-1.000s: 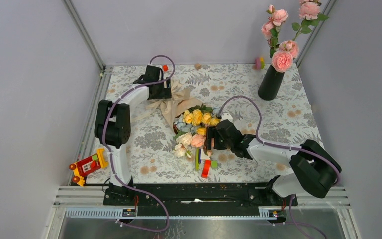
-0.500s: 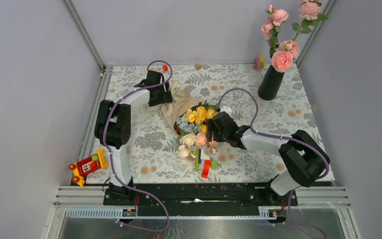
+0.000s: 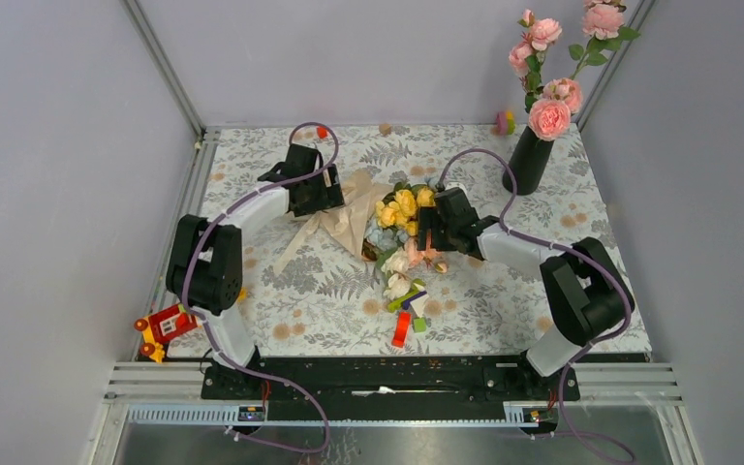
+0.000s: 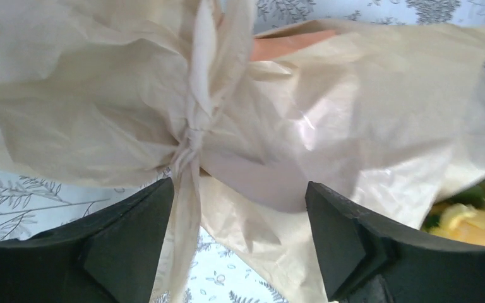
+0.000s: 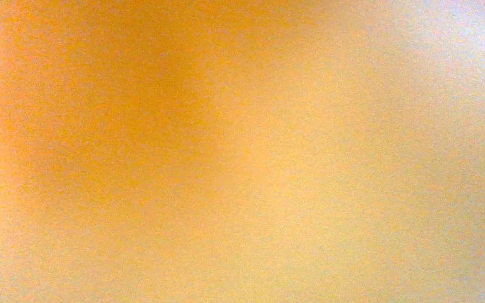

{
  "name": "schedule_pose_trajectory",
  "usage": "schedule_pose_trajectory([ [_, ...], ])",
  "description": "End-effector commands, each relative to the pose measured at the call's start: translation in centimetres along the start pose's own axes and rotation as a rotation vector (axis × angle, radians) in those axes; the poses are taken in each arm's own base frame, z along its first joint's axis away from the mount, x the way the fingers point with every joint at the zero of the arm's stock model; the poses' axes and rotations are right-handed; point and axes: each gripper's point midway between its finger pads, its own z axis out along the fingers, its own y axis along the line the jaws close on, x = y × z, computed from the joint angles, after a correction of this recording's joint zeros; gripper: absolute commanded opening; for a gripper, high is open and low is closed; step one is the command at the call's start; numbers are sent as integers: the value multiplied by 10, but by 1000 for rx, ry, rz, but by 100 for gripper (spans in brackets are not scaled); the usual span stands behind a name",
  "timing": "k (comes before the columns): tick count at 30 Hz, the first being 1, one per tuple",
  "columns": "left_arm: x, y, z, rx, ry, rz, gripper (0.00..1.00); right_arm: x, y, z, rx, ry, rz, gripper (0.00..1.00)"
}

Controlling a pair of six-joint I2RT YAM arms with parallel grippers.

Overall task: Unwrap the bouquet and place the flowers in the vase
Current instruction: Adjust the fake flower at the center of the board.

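With the left gripper spread astride the bouquet wrap, ribbon knot just ahead of one finger, pinch there while the right gripper, grip unreadable, probably steadies the flowers.

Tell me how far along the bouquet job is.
Done: nothing visible yet. The bouquet lies on the table, its paper still tied at the knot. In hand: the left gripper has its jaws astride the wrapping by that knot; the right gripper sits at the flowers, its camera blurred. Left: untie, unwrap, move the flowers to the vase, which holds only pink roses.
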Motion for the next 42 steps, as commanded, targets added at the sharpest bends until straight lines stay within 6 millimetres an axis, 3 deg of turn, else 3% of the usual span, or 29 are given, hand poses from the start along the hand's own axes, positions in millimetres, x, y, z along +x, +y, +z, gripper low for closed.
schedule_pose_trajectory([
  [1,-34,-20,-45,58,-93,40,85,-28,10,-26,-40,-61,-70,87],
  [7,-71,-1,-75,41,-158,17,94,-28,8,-67,-62,-71,-59,92],
  [13,-109,52,-82,-33,-179,-14,96,-25,25,-109,-180,-103,4,95],
  [16,-120,79,-73,-54,-132,-14,96,-22,46,-125,-235,-110,-13,93],
  [20,-126,107,-57,-33,-64,-48,96,-9,91,-138,-330,-89,-71,91],
  [24,-123,105,-42,37,-27,-24,96,7,138,-134,-428,-33,-115,90],
  [32,-110,108,-15,65,18,-44,96,44,212,-116,-511,83,-285,89],
  [37,-104,117,-4,22,26,-32,96,60,223,-90,-488,152,-301,86],
  [42,-100,106,4,87,40,-48,96,71,218,-69,-427,200,-324,82],
])
